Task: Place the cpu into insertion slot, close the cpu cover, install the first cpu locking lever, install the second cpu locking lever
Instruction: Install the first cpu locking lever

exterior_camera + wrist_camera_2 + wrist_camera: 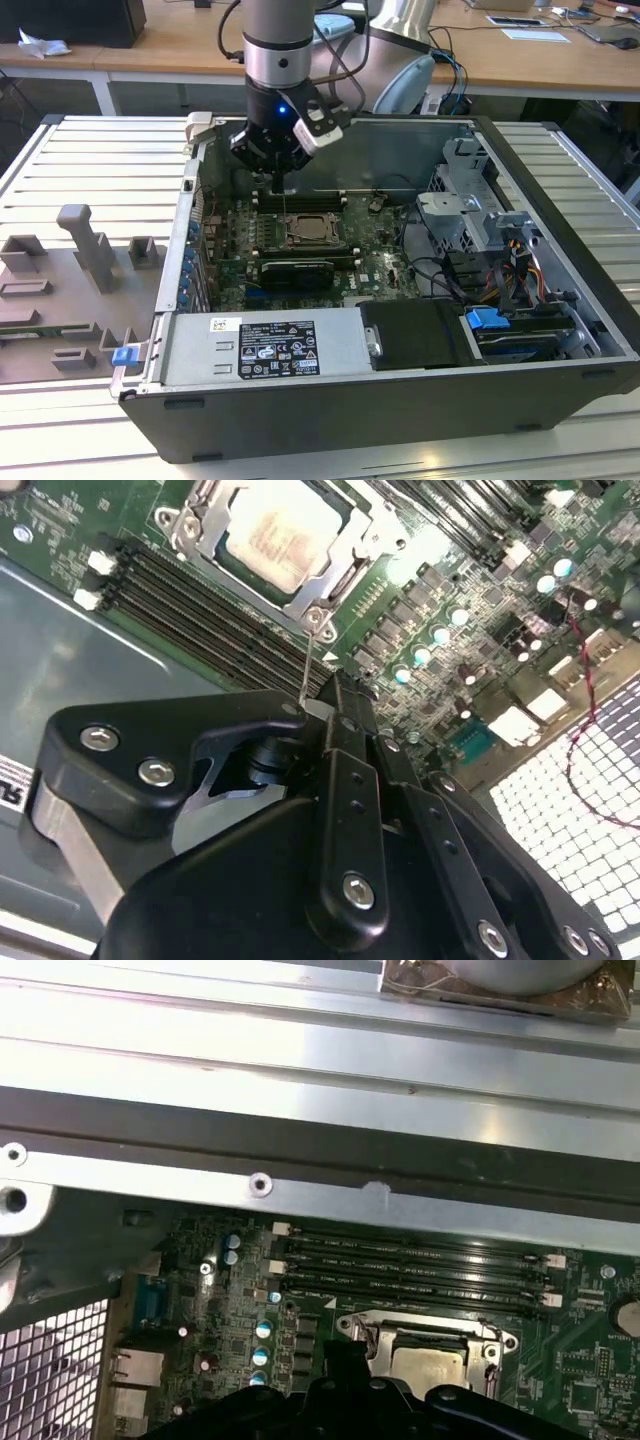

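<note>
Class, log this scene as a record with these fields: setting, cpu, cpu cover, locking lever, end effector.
setting: open computer case, motherboard inside
cpu: pale face showing through the cover's opening
cpu cover: lying flat around the chip
locking lever: thin wire, upright
end effector: inside the case, at the lever's top

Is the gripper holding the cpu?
No, in the second wrist view the cpu lies in the insertion slot, apart from the gripper.

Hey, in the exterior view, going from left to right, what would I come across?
grey block fixture → gripper → silver drive cage
</note>
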`<state>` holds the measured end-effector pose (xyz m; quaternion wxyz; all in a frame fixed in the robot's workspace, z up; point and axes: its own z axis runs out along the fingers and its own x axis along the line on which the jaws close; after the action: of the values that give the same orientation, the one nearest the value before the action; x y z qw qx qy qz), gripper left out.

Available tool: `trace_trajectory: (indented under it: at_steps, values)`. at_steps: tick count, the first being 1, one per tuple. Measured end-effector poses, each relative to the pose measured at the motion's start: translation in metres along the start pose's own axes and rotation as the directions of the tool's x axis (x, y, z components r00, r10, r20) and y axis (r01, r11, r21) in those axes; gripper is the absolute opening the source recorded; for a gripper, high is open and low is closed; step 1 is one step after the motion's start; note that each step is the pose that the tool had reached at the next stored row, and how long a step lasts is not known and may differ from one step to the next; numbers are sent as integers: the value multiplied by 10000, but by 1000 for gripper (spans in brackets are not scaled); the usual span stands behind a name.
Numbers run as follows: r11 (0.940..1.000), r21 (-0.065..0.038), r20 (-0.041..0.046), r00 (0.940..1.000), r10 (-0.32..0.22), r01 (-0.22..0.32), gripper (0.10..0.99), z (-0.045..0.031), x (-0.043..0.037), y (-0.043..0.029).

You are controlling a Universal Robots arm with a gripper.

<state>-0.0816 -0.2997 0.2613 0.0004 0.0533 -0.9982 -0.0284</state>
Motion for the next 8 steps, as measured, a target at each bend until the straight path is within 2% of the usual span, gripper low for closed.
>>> trace_trajectory:
  at_steps: [4,8]
  values:
    - [9998,-1,12,9998,183,-183,106,10,-72,-8]
    - [9997,-1,16,9997,257,-257,106,13,-92,-10]
